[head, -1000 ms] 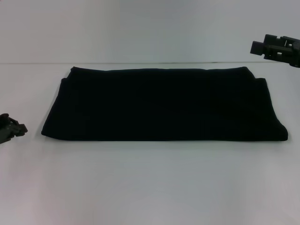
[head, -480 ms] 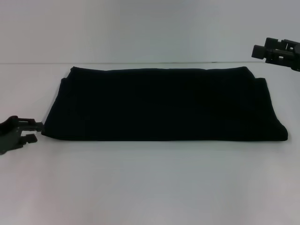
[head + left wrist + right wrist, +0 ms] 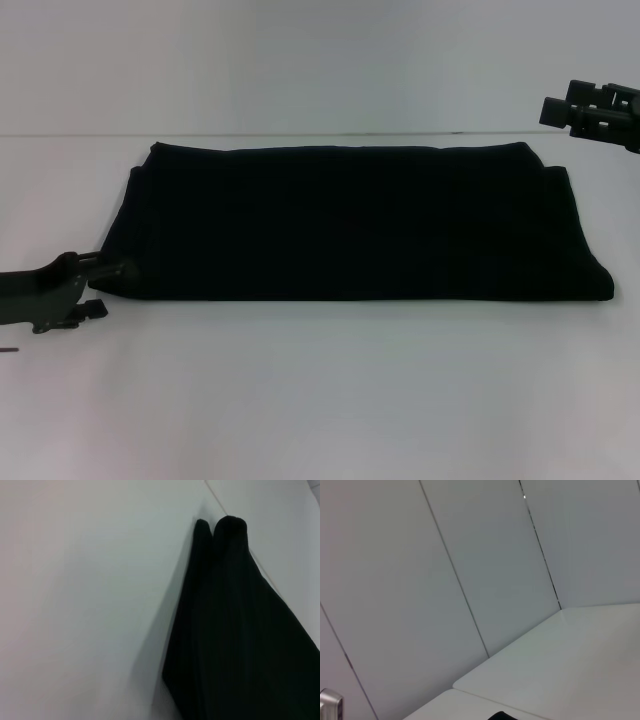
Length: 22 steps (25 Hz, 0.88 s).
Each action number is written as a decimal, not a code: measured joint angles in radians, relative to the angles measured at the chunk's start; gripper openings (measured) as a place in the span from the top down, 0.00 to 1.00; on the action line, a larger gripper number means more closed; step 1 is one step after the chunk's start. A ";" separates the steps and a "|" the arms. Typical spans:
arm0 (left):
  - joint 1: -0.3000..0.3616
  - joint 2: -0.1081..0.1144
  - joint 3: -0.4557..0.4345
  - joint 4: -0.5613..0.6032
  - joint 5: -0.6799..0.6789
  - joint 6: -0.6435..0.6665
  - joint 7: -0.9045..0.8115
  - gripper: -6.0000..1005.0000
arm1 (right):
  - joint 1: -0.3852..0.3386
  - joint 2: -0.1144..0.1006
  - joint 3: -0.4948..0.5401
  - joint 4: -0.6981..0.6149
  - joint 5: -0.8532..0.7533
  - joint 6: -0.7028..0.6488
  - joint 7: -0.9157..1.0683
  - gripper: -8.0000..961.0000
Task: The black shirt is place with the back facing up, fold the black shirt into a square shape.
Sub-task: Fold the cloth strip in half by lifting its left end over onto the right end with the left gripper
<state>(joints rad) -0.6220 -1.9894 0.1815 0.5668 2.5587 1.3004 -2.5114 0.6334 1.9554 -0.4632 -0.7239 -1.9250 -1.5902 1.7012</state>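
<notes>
Head view: you see the black shirt (image 3: 350,222) lying flat across the middle of the frame on the white table (image 3: 330,400), folded into a wide band. Your left gripper (image 3: 100,286) sits at the lower left, low over the table, fingers parted; its upper finger (image 3: 103,263) meets the shirt's near-left corner, its lower one lies on bare table just beside the hem. Your right gripper (image 3: 548,110) hangs at the upper right edge, raised, well apart from the shirt's far-right corner; you cannot tell how its fingers stand. Left wrist view: the shirt's (image 3: 240,630) folded edge fills the right half.
</notes>
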 joint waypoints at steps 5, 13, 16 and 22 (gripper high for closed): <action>-0.019 0.004 0.002 -0.033 -0.001 -0.040 -0.001 0.14 | -0.002 0.000 0.000 0.000 0.000 -0.002 0.000 0.06; -0.043 0.007 0.001 -0.058 0.000 -0.071 -0.001 0.15 | -0.003 0.000 0.001 0.000 0.000 -0.002 0.000 0.06; -0.046 0.007 0.002 -0.063 0.001 -0.095 -0.001 0.18 | -0.003 -0.001 0.002 0.000 0.000 -0.002 0.000 0.06; -0.048 0.008 0.005 -0.064 0.004 -0.129 0.034 0.23 | -0.003 -0.004 0.006 0.000 0.000 -0.002 0.003 0.06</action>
<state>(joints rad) -0.6695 -1.9817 0.1861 0.5029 2.5631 1.1716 -2.4770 0.6304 1.9515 -0.4575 -0.7240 -1.9251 -1.5923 1.7043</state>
